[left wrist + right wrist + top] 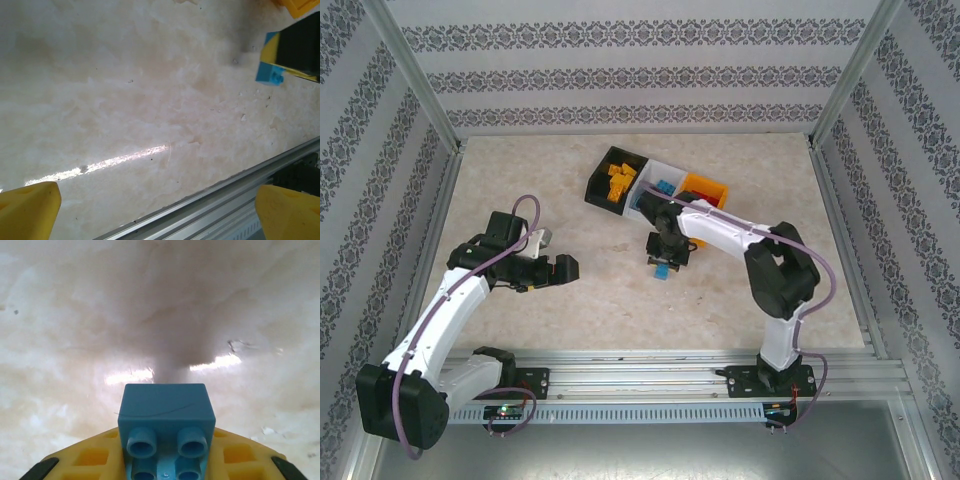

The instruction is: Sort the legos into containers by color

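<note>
My right gripper (667,258) is shut on a blue lego (663,272) near the middle of the table, just in front of the containers. In the right wrist view the blue lego (166,425) sits studs toward the camera between the yellow fingers (85,457). The black bin (596,183) holds yellow legos (616,181), the white bin (672,172) holds blue ones, and the orange bin (708,187) stands to its right. My left gripper (560,270) hangs open over bare table on the left. In the left wrist view its yellow fingertips (27,210) stand wide apart, with the blue lego (270,75) far off.
A metal rail (650,365) runs along the near table edge, also visible as the rail (225,200) in the left wrist view. Patterned walls and metal posts close in the back and both sides. Bare marbled table (520,180) lies at the back left.
</note>
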Controlling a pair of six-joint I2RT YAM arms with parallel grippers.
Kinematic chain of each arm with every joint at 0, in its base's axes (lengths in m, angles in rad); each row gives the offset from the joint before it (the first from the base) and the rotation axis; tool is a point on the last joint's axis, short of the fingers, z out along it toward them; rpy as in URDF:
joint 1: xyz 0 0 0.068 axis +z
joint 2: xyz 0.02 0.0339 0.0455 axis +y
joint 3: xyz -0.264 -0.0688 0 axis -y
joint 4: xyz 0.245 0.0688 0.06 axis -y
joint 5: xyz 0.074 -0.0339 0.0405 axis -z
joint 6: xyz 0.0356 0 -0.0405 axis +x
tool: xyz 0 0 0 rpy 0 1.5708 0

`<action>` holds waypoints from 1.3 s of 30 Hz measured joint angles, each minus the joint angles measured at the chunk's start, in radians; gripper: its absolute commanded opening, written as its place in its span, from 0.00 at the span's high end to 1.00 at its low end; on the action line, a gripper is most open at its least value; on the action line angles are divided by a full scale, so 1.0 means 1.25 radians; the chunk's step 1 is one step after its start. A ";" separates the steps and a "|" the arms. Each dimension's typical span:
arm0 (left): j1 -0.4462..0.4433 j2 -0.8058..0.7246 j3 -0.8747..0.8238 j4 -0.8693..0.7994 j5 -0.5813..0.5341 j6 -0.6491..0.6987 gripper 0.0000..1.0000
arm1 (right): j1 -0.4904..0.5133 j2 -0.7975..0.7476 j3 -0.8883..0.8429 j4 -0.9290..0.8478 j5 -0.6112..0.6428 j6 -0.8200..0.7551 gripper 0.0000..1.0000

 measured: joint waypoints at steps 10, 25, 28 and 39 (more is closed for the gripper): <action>0.000 0.037 -0.001 0.002 -0.007 0.000 0.00 | -0.047 -0.132 0.037 -0.063 0.027 -0.007 0.77; 0.000 0.040 -0.001 0.003 -0.015 0.000 0.00 | -0.131 -0.020 0.661 -0.222 0.027 -0.078 0.76; 0.000 0.040 -0.001 0.005 -0.015 0.000 0.00 | -0.140 0.058 0.804 -0.257 0.017 -0.084 0.76; 0.000 0.040 -0.001 0.005 -0.016 0.000 0.00 | -0.178 0.239 1.010 -0.279 -0.059 -0.069 0.76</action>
